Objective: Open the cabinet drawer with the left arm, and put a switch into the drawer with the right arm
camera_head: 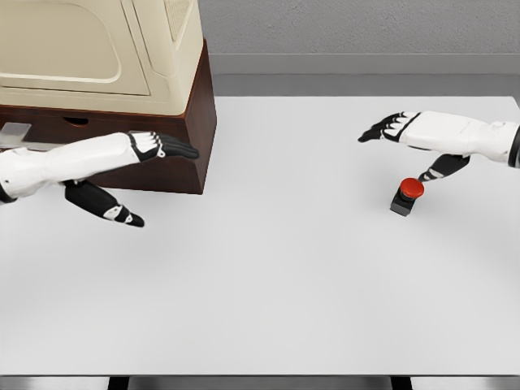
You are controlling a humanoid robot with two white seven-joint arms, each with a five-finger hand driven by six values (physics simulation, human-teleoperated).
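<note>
A wide white bench [268, 276] fills the scene. At three o'clock, a small switch with a red round button on a dark grey base [408, 197] sits on the bench. The white right hand [406, 130] hovers just above it, fingers spread, holding nothing. At nine o'clock the left hand [134, 175] has fingers open before a dark brown wooden cabinet with a cream top [191, 122], at ten o'clock. The drawer looks shut; a careless right-hand descent could knock the push-button switch aside.

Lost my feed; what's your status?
Both hands open: left by the cabinet, right above the switch. Drawer shut. Switch on table, path clear.
</note>
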